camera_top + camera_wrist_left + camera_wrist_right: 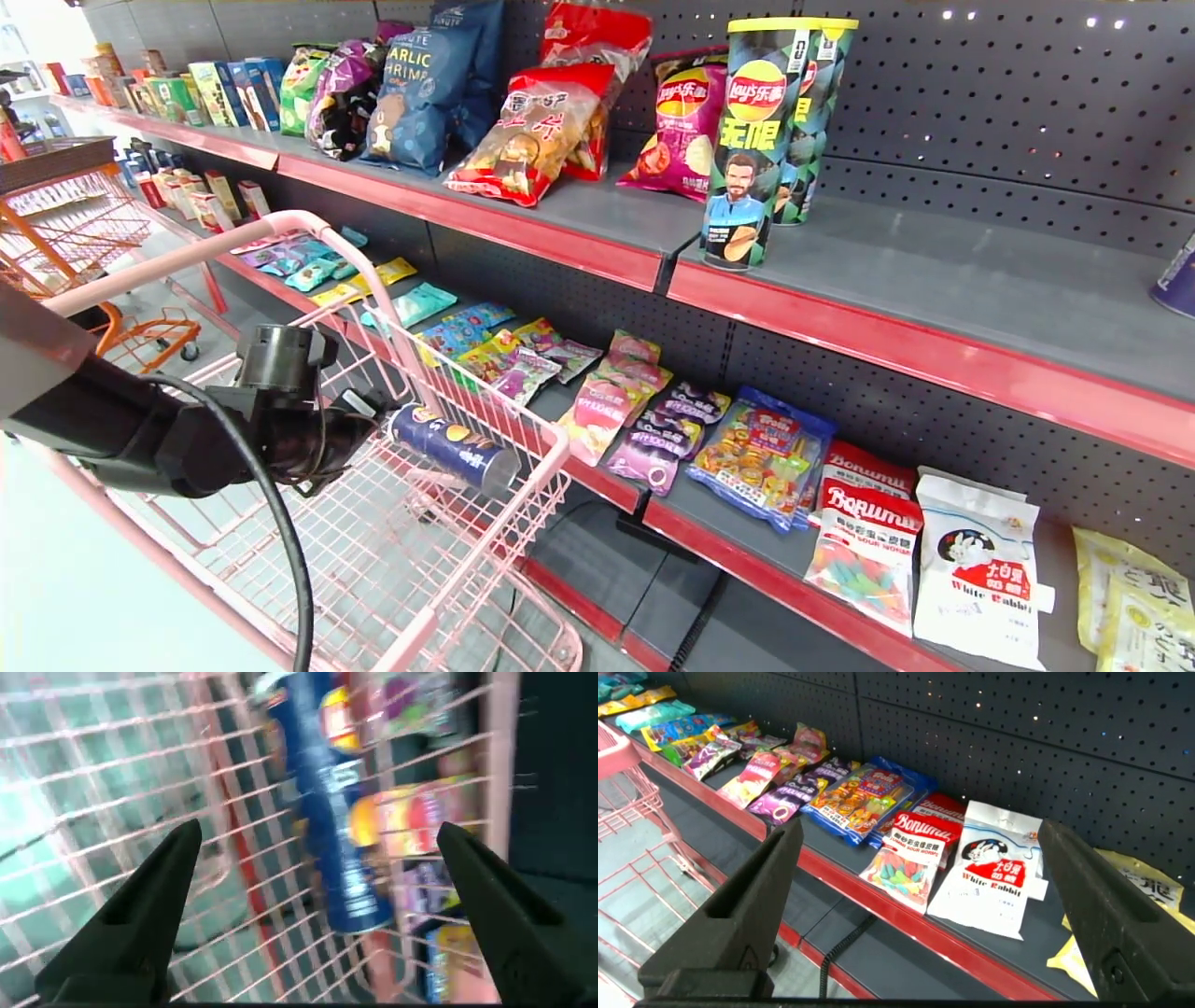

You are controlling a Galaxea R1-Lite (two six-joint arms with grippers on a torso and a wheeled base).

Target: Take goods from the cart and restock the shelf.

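A dark blue chip can (455,450) lies tilted against the far corner of the pink wire cart (509,527). My left gripper (362,425) is inside the cart just short of the can. In the left wrist view its fingers (140,915) stand open, with the can (332,812) ahead between them and untouched. My right gripper (920,826) is open with nothing held and hovers in front of the lower shelf (878,891), facing the snack bags there. The upper shelf (934,271) has bare grey room right of two tall chip cans (752,140).
Snack bags (523,131) crowd the upper shelf's left part. On the lower shelf lie candy packs (761,457) and a white bag (994,868). An orange cart (65,233) stands in the aisle at far left. A black cable (280,551) hangs off my left arm.
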